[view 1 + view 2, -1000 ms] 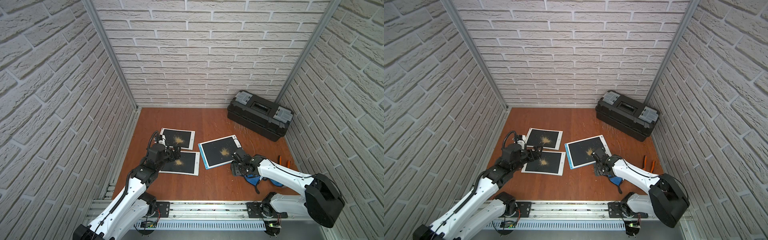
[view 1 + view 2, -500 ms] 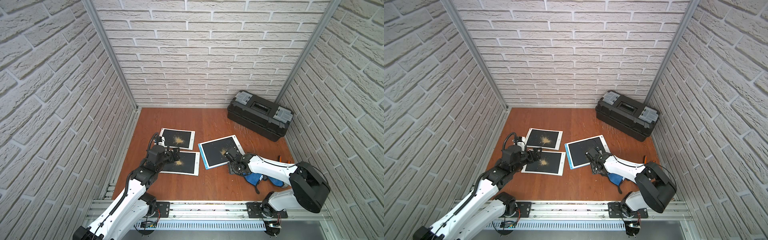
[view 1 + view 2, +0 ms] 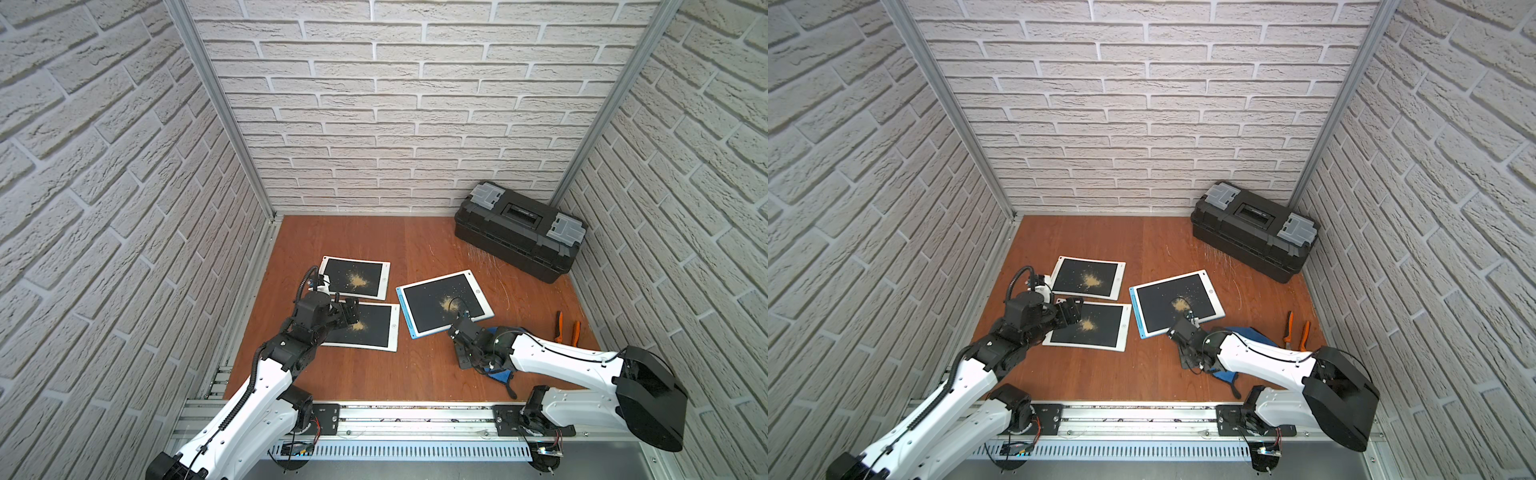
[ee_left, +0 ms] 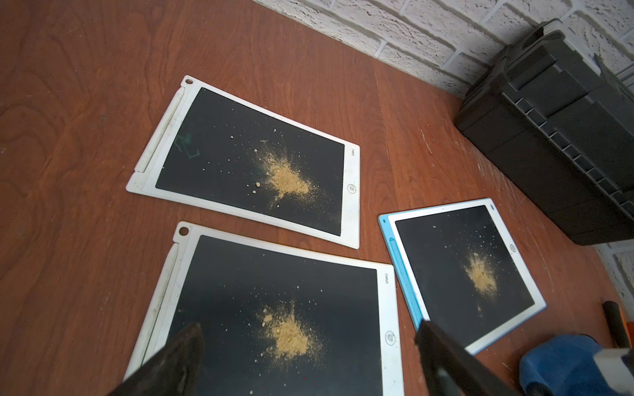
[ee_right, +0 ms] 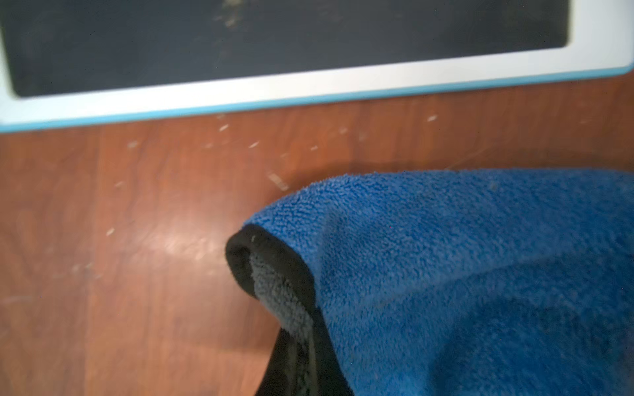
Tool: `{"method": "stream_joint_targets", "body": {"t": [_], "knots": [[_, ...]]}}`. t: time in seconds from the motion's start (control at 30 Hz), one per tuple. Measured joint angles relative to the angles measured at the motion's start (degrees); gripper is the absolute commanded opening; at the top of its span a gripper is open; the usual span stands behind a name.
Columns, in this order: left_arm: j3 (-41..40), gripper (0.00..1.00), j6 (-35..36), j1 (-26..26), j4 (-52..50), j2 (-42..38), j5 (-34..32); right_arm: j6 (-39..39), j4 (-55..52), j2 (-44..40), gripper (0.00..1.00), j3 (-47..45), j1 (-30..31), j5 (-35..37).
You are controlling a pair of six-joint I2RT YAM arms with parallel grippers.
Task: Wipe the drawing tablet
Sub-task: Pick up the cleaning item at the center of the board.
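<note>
- The right tool (image 3: 465,353), apart a second ago, is now closed on the cloth (image 5: 480,274), lifted at one corner.
- The blue tablet (image 3: 432,299) is seen flat on the tabletop (image 3: 415,374), just beside the cloth, with tan powder (image 4: 482,274) strewn on its dark screen.
- The left tool (image 3: 351,311) is held wide apart over the near white tablet (image 3: 374,330); the far white tablet (image 3: 353,276) is likewise dusted.
</note>
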Motion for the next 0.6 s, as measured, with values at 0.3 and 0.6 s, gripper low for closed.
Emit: {"method": "stream_joint_targets", "body": {"t": [0.3,0.6], "knots": [[0.0,0.98,0.0,0.0,-0.1,0.0,-0.3,9.1,1.5,5.3,0.07,9.0,18.4,-3.4],[0.0,0.98,0.0,0.0,-2.0,-3.7,-0.9,13.2,4.3,2.3,0.09,13.8,19.9,-5.8]]}}
